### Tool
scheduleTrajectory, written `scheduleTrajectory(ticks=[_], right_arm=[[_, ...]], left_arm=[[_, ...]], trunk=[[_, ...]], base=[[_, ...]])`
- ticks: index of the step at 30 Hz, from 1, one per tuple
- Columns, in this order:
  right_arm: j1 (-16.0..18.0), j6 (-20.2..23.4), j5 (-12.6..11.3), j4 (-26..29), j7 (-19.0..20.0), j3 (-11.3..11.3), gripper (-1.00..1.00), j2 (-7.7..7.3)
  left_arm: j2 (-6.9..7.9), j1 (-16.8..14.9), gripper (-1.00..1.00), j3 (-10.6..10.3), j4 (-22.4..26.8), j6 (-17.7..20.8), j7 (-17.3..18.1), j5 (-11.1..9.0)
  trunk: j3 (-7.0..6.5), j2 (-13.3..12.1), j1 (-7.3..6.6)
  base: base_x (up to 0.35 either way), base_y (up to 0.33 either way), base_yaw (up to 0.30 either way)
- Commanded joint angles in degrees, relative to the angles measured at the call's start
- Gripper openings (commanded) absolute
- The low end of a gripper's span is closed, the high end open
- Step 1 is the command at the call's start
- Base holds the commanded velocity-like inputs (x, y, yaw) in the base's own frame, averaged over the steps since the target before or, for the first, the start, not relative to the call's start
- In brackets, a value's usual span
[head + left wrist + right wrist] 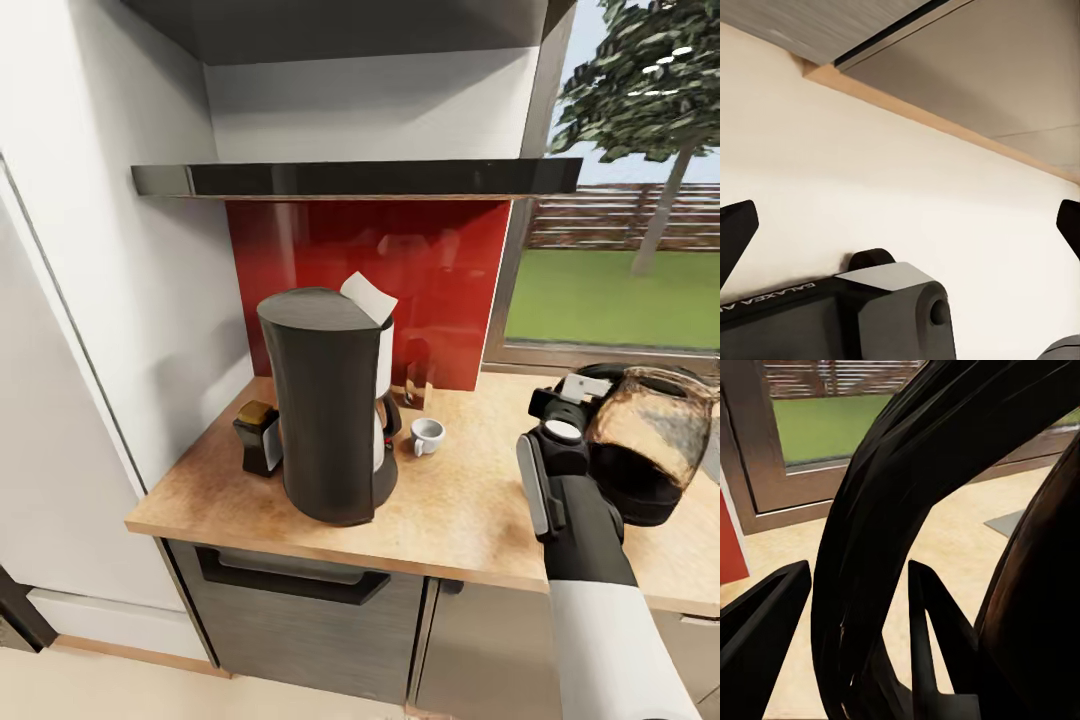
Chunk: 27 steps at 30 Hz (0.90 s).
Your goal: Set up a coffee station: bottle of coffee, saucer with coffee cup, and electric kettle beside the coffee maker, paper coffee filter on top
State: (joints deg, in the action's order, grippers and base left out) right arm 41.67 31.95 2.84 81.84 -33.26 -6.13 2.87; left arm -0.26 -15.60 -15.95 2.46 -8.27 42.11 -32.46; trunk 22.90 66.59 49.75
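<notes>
Our right gripper (855, 607) is clenched around the dark curved handle of the electric kettle (650, 440); in the right wrist view the handle runs between the two black fingers (934, 622), which bracket it on both sides. We take that hold to be chosen so the glass body hangs beside the wrist and stays roughly upright, keeping its dark base low. In the head view the kettle sits at about 3 o'clock from the coffee maker (330, 410), with its base at or just above the wooden table (470, 500); whether it rests there we cannot tell.

Working outward, the white coffee cup (427, 436) stands on the table between kettle and coffee maker, close to the machine's right side. A paper coffee filter (368, 297) pokes up from the top of the coffee maker, so that step looks done. At 9 o'clock of the machine, touching or just beside it, is a small dark container with a brown lid (258, 436), probably the coffee bottle.

Our left gripper (900, 232) hangs released, its fingertips wide apart above pale floor beside the cabinet base, likely parked clear of the work.
</notes>
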Motion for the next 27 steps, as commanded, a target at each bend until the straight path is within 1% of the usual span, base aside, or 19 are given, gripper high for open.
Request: scheduleTrajectory(ticks=[1, 3, 5, 6, 7, 10, 11, 12, 13, 14, 15, 16, 17, 19, 21, 23, 25, 26, 27], right_arm=[[-0.2, 0.5, 0.6, 0.3, 0.6, 0.0, -1.0, 0.03], [-1.4, 0.5, 0.6, 1.4, 3.2, 0.0, -1.0, -0.02], [-2.1, 0.4, 0.7, 2.1, 5.0, 0.0, -1.0, -0.04], [-2.7, 0.4, 0.7, 2.8, 6.9, 0.0, -1.0, -0.11], [-3.0, 0.4, 0.8, 3.1, 7.8, 0.0, -1.0, -0.2], [-3.9, 0.4, 1.2, 4.1, 11.8, 0.1, -1.0, -1.15], [-4.2, 0.4, 1.3, 4.4, 14.1, 0.1, -1.0, -1.6], [-4.3, 0.4, 1.4, 4.5, 15.0, 0.1, -1.0, -1.7], [-4.6, 0.4, 1.4, 4.7, 17.4, 0.1, -1.0, -1.92], [-4.6, 0.4, 1.4, 4.7, 17.4, 0.1, -1.0, -1.92], [-5.0, 0.4, 1.4, 5.0, 20.3, 0.1, -1.0, -2.3], [-5.5, 0.3, 1.4, 5.6, 24.6, 0.1, -1.0, -2.79], [-5.7, 0.3, 1.4, 5.8, 26.7, 0.1, -1.0, -3.01], [-5.9, 0.3, 1.5, 5.9, 29.2, 0.1, -1.0, -3.22], [-6.0, -1.2, 1.5, 6.1, 34.2, 0.1, -1.0, -3.72], [-6.1, -2.0, 1.5, 6.1, 37.2, 0.1, -1.0, -3.89], [-6.1, -3.0, 1.5, 6.1, 43.5, 0.1, -1.0, -4.3], [-6.1, -3.2, 1.5, 6.1, 45.8, 0.1, -1.0, -4.42], [-6.2, -3.3, 1.5, 6.1, 46.8, 0.1, -1.0, -4.46]], left_arm=[[0.0, 0.0, 1.0, -0.5, -0.1, -0.4, 0.1, -0.3], [0.0, 0.0, 1.0, -0.5, -0.1, -0.4, 0.1, -0.3], [0.0, 0.0, 1.0, -0.5, -0.1, -0.4, 0.1, -0.3], [0.0, 0.0, 1.0, -0.5, -0.1, -0.4, 0.1, -0.3], [0.0, 0.0, 1.0, -0.5, -0.1, -0.4, 0.1, -0.3], [0.0, 0.0, 1.0, -0.5, -0.1, -0.4, 0.1, -0.3], [0.0, 0.0, 1.0, -0.5, -0.1, -0.4, 0.1, -0.3], [0.0, 0.0, 1.0, -0.5, -0.1, -0.4, 0.1, -0.3], [0.0, 0.0, 1.0, -0.5, -0.1, -0.4, 0.1, -0.3], [0.0, 0.0, 1.0, -0.5, -0.1, -0.4, 0.1, -0.3], [0.0, 0.0, 1.0, -0.5, -0.1, -0.4, 0.1, -0.3], [0.0, 0.0, 1.0, -0.5, 0.0, -0.4, 0.1, -0.3], [0.0, 0.0, 1.0, -0.5, 0.0, -0.4, 0.1, -0.3], [0.0, 0.0, 1.0, -0.5, 0.0, -0.4, 0.1, -0.3], [0.0, 0.0, 1.0, -0.5, 0.0, -0.4, 0.1, -0.3], [0.0, 0.0, 1.0, -0.5, 0.0, -0.4, 0.1, -0.3], [0.0, 0.0, 1.0, -0.5, 0.0, -0.4, 0.1, -0.3], [0.0, 0.0, 1.0, -0.5, 0.0, -0.4, 0.1, -0.3], [0.0, 0.0, 1.0, -0.5, 0.0, -0.4, 0.1, -0.3]], trunk=[[0.06, 0.0, -0.02], [0.06, 0.0, -0.02], [0.06, 0.0, -0.02], [0.06, 0.0, -0.02], [0.06, 0.0, -0.02], [0.06, 0.0, -0.02], [0.06, 0.0, -0.02], [0.06, 0.0, -0.02], [0.06, 0.0, -0.02], [0.06, 0.0, -0.02], [0.06, 0.0, -0.02], [0.06, 0.0, -0.02], [0.06, 0.0, -0.02], [0.06, 0.0, -0.02], [0.06, 0.0, -0.02], [0.06, 0.0, -0.02], [0.06, 0.0, -0.02], [0.06, 0.0, -0.02], [0.06, 0.0, -0.02]], base=[[-0.249, -0.052, 0.0], [-0.269, -0.063, 0.0], [-0.207, -0.052, 0.0], [-0.118, -0.03, 0.0], [-0.094, -0.024, 0.0], [-0.053, -0.012, 0.0], [-0.139, -0.004, 0.0], [-0.176, -0.003, 0.0], [-0.23, -0.002, 0.0], [-0.23, -0.002, 0.0], [-0.264, -0.001, 0.0], [-0.266, -0.001, 0.0], [-0.194, 0.0, 0.0], [-0.127, 0.0, 0.0], [-0.052, 0.0, 0.0], [-0.027, 0.0, 0.0], [-0.014, 0.0, 0.0], [-0.007, 0.0, 0.0], [-0.005, 0.0, 0.0]])
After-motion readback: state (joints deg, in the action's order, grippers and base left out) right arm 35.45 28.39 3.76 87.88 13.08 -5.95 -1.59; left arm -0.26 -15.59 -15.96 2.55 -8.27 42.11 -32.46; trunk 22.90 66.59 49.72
